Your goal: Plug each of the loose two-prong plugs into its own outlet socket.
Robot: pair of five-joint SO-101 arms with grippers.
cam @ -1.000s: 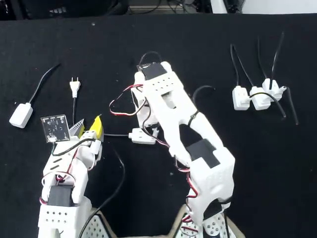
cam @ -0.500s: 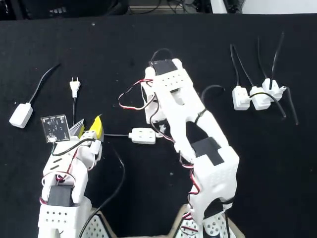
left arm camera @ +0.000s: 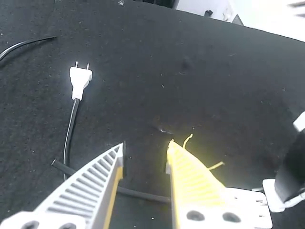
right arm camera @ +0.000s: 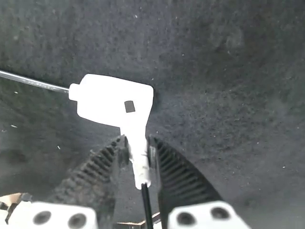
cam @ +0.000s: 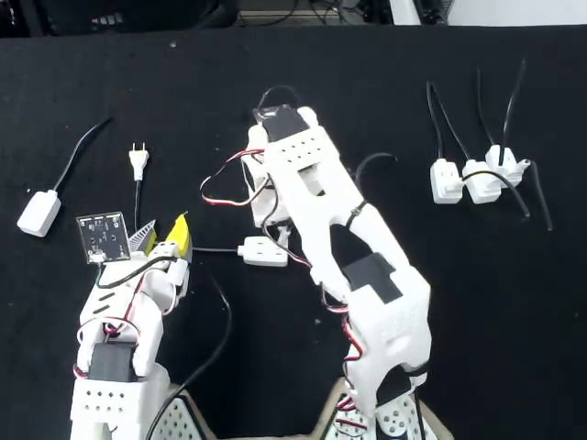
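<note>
I'm clamping the right gripper (right arm camera: 137, 142) shut on a plug (right arm camera: 138, 164) butted up against its white socket (right arm camera: 114, 102), while the left gripper (left arm camera: 145, 145) is hanging open near the loose plug (left arm camera: 80, 78). I'm guessing these are light, hard, slick plastic with springy cords, so I'm pinching the body's flat sides, not the wire.

Table cloth (right arm camera: 228, 62) matt, fuzzy black — plug (right arm camera: 138, 160) smooth white plastic.

Both of your arms are white printed shells: the left arm (cam: 138, 298) and the right arm (cam: 312, 174) each carry black servo blocks and looping red, white and black wires. Your left end effector (left arm camera: 145, 148) pairs a yellow ribbed finger (left arm camera: 190, 186) with a white ribbed finger (left arm camera: 90, 186). Your right end effector (right arm camera: 137, 143) has black ribbed fingers (right arm camera: 93, 176).
</note>
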